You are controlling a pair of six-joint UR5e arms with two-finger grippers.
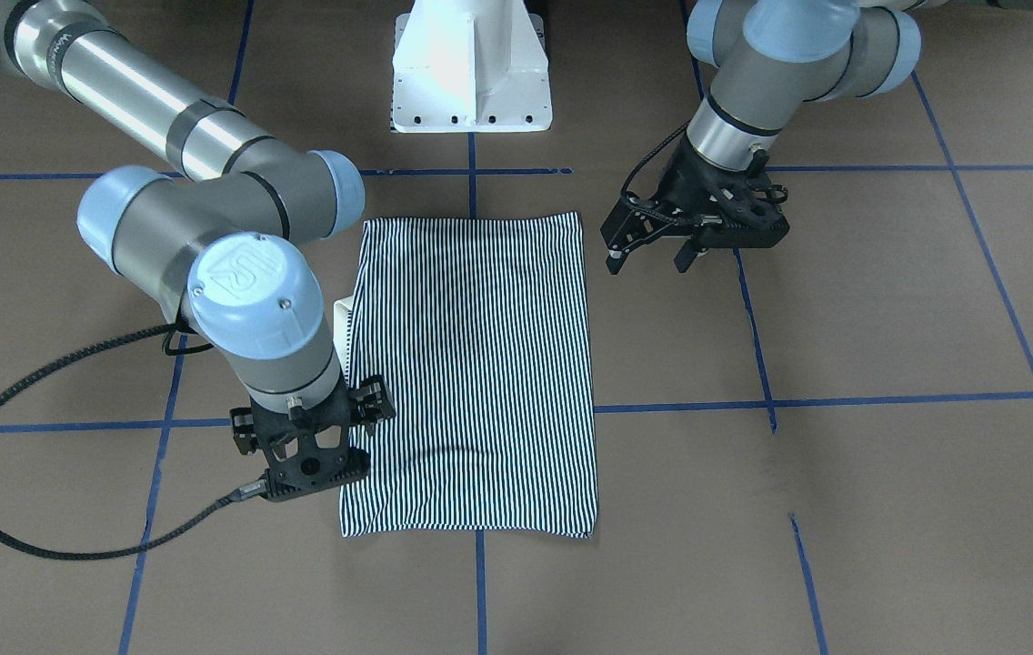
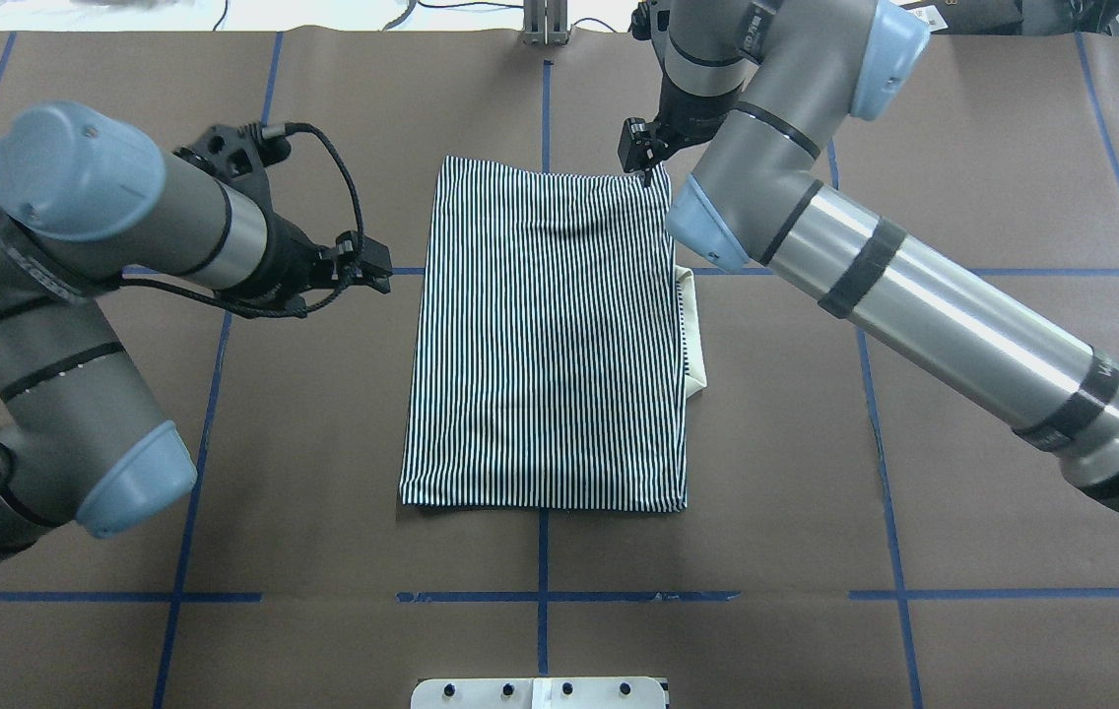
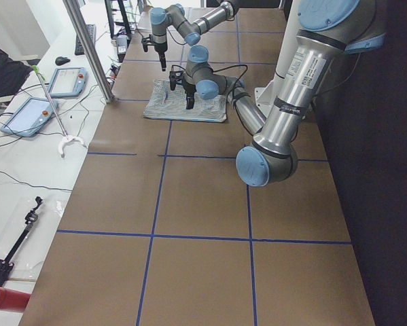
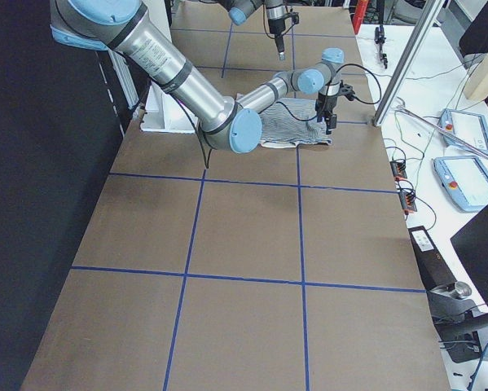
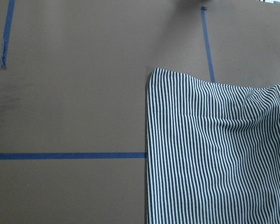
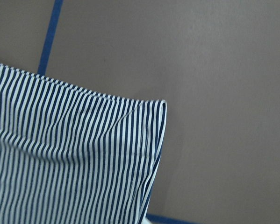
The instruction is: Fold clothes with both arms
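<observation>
The striped shirt [image 2: 545, 335] lies folded into a flat rectangle in the middle of the table, its cream collar [image 2: 696, 335] poking out along the right edge. My right gripper [image 2: 646, 175] hangs just over the shirt's far right corner, and the cloth under it lies flat [image 6: 83, 154]. In the front view its jaws [image 1: 312, 437] look spread, with nothing held. To the left of the shirt [image 1: 476, 364], clear of the cloth, my left gripper [image 1: 648, 262] stands open and empty. It also shows in the overhead view [image 2: 377, 268].
The white pedestal base [image 1: 471, 68] stands at the robot's side of the table. Blue tape lines [image 2: 540, 596] grid the brown table top. Tablets [image 3: 60, 81] and tools lie on a side bench.
</observation>
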